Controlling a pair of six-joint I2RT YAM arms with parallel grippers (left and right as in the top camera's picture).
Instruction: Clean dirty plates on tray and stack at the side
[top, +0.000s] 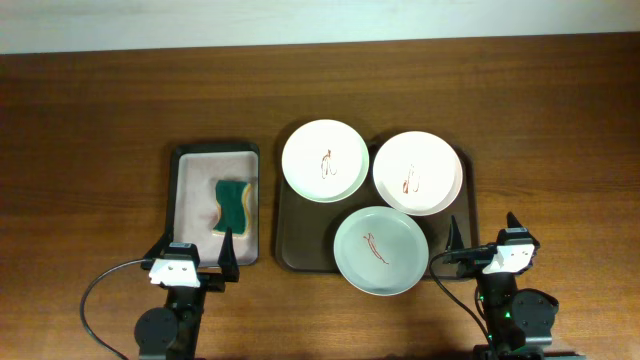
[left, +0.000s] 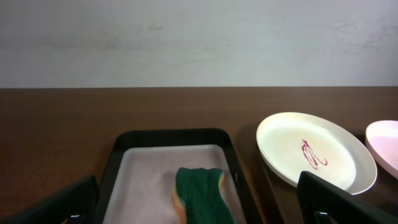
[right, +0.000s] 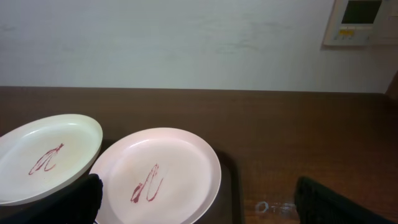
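Note:
Three smeared plates lie on the dark brown tray (top: 300, 255): a white plate (top: 325, 161) at the back left, a white plate (top: 417, 172) at the back right, and a pale mint green plate (top: 380, 250) at the front. The left white plate (left: 314, 155) shows in the left wrist view; both white plates, the left one (right: 46, 158) and the right one (right: 155, 177), show in the right wrist view. My left gripper (top: 198, 250) is open and empty at the near end of the small tray. My right gripper (top: 485, 232) is open and empty over the big tray's front right corner.
A smaller dark tray (top: 190, 200) with pinkish-beige lining holds a green and yellow sponge (top: 233, 204), which also shows in the left wrist view (left: 199, 193). Wooden table (top: 90, 120) all around. A white wall runs along the far edge.

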